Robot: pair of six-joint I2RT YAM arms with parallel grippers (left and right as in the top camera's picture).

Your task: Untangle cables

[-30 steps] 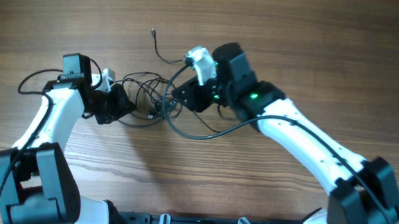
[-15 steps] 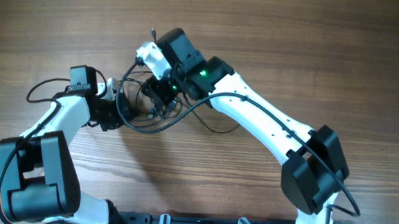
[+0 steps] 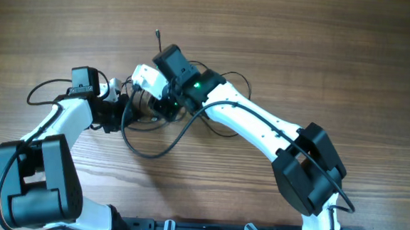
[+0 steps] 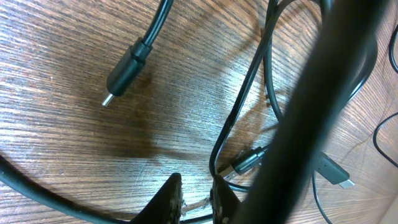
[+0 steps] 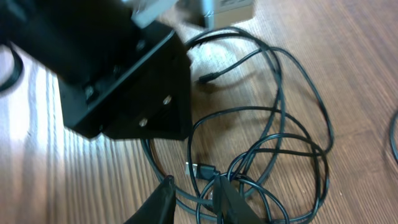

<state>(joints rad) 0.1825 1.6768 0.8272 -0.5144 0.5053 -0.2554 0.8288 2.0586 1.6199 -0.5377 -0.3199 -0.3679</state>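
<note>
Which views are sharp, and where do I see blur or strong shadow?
Overhead: sharp, evenly lit. Left wrist: a thick black cable near the lens is blurred; the plug is sharp. Right wrist: the black block is blurred, the cables clearer.

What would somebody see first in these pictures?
Two white-and-black robot arms, the left arm and the right arm, lean together in the middle of the wooden table. Between them lies a messy knot of thin black cables, and a little green light glows on the right arm.
</note>
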